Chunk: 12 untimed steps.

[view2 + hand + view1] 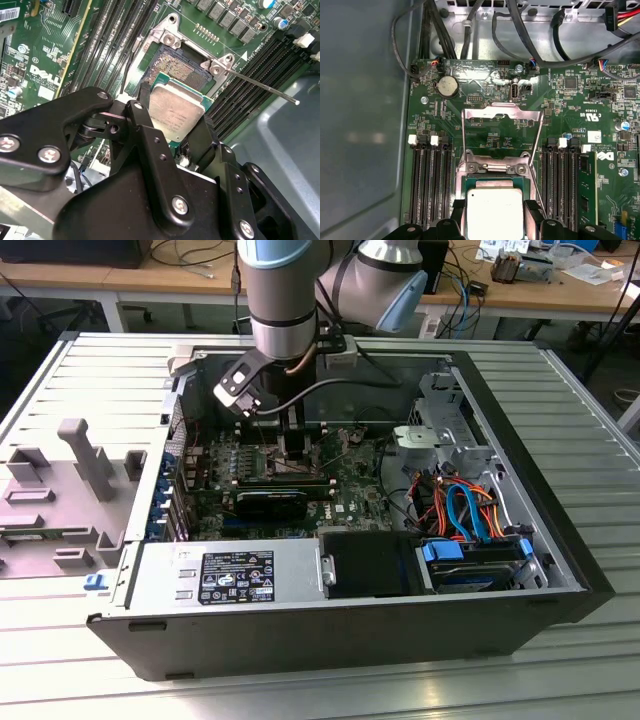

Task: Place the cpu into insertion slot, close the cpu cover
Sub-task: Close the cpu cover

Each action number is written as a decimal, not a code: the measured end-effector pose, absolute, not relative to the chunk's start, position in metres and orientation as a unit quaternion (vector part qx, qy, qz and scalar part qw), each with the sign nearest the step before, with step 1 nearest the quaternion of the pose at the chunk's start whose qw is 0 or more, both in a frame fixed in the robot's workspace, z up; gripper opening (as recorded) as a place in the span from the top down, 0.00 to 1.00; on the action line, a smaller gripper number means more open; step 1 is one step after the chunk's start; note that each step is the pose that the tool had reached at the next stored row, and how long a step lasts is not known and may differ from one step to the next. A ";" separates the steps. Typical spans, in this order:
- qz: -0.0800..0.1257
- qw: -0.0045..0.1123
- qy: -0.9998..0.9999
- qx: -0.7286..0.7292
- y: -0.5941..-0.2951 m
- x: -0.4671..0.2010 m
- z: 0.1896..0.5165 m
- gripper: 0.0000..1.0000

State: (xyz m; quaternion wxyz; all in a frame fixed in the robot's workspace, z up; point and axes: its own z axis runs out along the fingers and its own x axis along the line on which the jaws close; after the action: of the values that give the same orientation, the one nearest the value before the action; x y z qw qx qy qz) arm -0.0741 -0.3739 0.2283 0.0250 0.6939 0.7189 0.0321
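Observation:
The cpu [176,111] [495,214] is a silver square chip, and my gripper [175,119] [495,217] is shut on it, one black finger [457,216] on each of two opposite edges. The chip hangs just above the insertion slot [172,69], covering part of it; the slot's dark pin field and metal rim still show. In the first wrist view the cpu cover [502,117] is swung open, its silvery frame standing back from the hinge. The lever wire [260,88] sticks out to one side. In the exterior view the gripper [295,445] reaches down into the open computer case.
Long black memory slots [427,185] [562,185] flank the socket, with one memory stick [587,190] seated. Black cables [470,25] run along the board's far edge. The grey drive cage [440,430] and coloured cables [465,510] sit at the exterior view's right, the power supply [230,575] in front.

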 end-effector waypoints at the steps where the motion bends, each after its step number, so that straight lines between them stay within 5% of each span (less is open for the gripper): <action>1: 0.032 0.025 0.719 0.694 -0.374 -0.074 0.228 0.45; 7: 0.029 0.028 0.719 0.694 -0.372 -0.074 0.225 0.45; 12: 0.015 0.041 0.719 0.693 -0.368 -0.074 0.223 0.45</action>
State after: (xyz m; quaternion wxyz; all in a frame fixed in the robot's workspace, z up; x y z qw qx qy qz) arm -0.0745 -0.3681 0.2227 0.0415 0.6933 0.7193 0.0150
